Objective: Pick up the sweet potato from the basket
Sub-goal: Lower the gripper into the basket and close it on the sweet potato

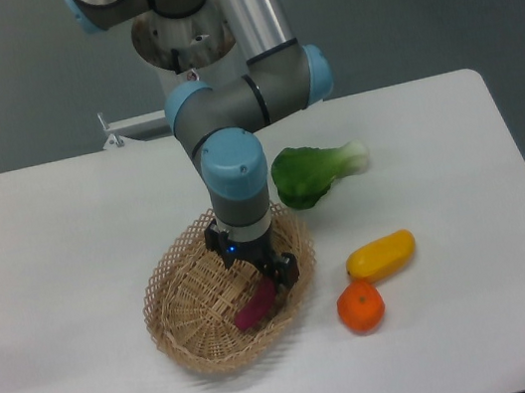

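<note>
Reaching down into the basket with the black two-finger pincer, fingers straddling the upper end of the small elongated purple-magenta sweet potato. Looking open around that end, though whether already touching it cannot be told from this view.

Lying inside the oval shallow tan wicker basket, toward its right half, with the long axis running diagonally: lower tip pointing toward the near-left, upper tip hidden under the pincer and pointing toward the far-right.

Judging the step as securing the grasp before lifting. Doing it well probably means pinching across the narrow width rather than along the length, gripping nearer the middle than the tapered tip to avoid pivoting, then rising straight up to clear the lacy rim.

Resting outside on the white tabletop: a green leafy vegetable, a yellow-orange oblong vegetable, a round orange fruit.
</note>
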Tool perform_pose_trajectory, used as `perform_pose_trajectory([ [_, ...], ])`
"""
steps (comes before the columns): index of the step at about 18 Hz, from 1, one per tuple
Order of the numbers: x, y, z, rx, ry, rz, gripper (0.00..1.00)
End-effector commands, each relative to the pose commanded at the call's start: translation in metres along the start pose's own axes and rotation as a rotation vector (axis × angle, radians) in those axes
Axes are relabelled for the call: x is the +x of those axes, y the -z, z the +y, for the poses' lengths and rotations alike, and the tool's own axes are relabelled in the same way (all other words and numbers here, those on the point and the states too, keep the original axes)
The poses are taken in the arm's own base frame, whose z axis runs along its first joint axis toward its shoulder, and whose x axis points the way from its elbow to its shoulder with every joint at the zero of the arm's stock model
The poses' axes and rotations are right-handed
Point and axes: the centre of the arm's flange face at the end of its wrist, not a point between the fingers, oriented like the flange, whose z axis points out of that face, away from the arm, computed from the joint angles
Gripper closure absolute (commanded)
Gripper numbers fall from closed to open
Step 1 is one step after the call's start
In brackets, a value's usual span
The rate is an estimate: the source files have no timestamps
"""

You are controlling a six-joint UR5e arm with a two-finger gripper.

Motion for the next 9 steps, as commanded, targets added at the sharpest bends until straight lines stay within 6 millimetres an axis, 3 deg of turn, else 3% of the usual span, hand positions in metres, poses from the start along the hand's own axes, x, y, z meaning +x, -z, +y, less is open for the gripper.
perform_pose_trajectory([
  [9, -0.001, -0.016, 0.000, -0.014, 0.001, 0.020, 0.00],
])
